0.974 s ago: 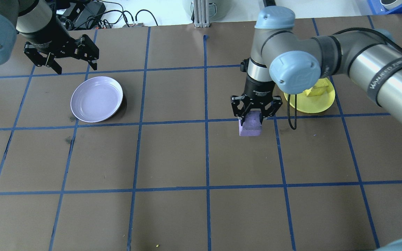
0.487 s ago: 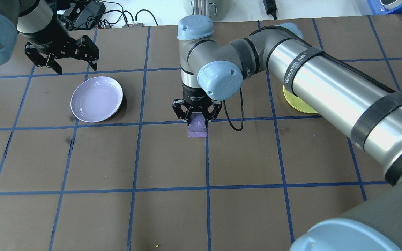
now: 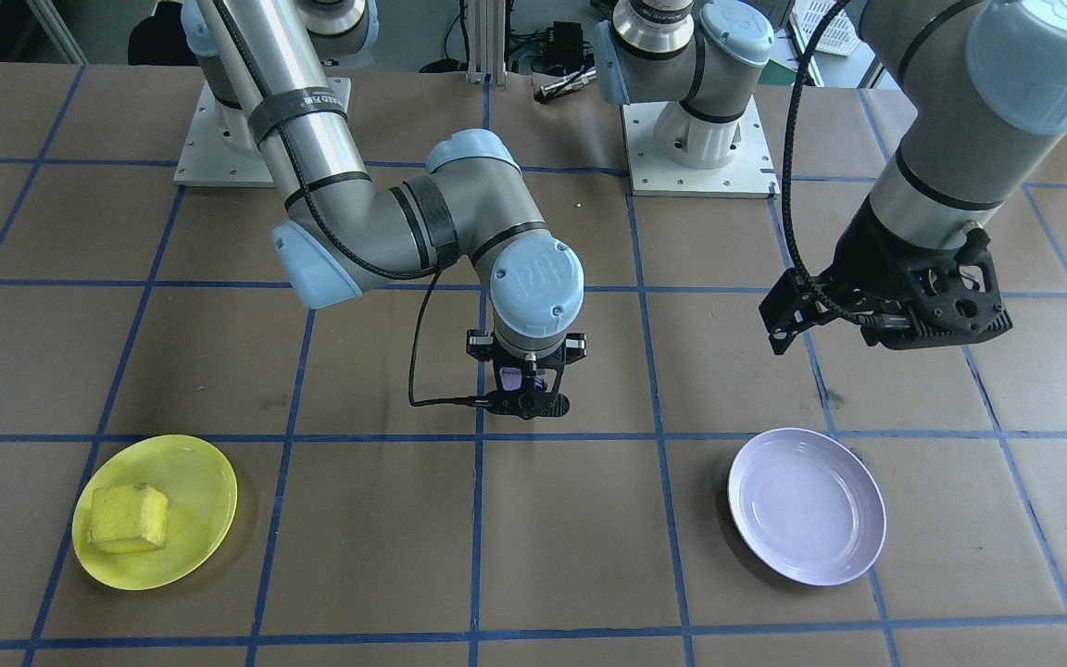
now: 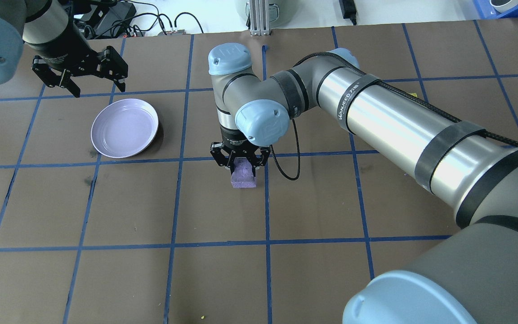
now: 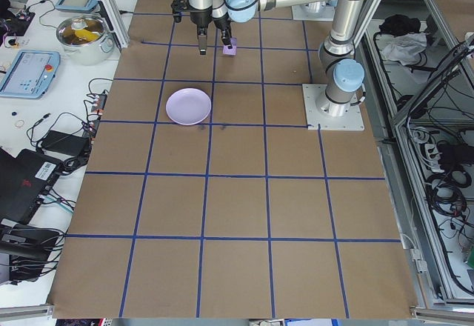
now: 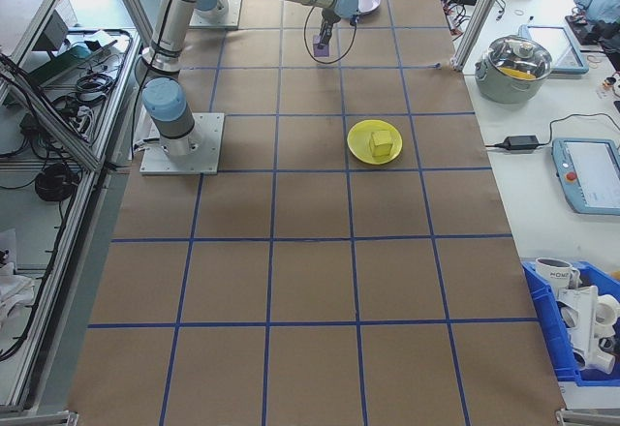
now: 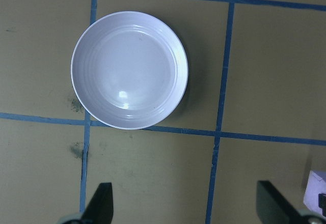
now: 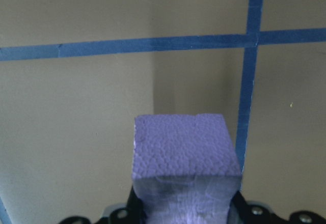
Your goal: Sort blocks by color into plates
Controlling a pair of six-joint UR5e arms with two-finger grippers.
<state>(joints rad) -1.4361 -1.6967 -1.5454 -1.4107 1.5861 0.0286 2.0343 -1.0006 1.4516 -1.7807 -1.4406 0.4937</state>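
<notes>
Two plates on the brown table [image 4: 106, 216], well apart: purple plate [image 4: 124, 128] toward the left side, bare inside; yellow plate [image 3: 155, 524] toward the right, hidden behind the right arm from overhead. Yellow block [image 3: 129, 517] lying inside the yellow plate, off centre. Purple block [image 4: 243, 174] clamped between the fingers of the right gripper [image 4: 240, 162], hanging above the table near its middle, close to a crossing of blue tape lines [image 4: 265, 158], between the two plates. Left gripper [image 4: 79, 75] spread wide with nothing in it, poised above the table just beyond the purple plate's far edge, both fingertips [image 7: 100, 203] showing in the wrist view with the plate beyond them.
</notes>
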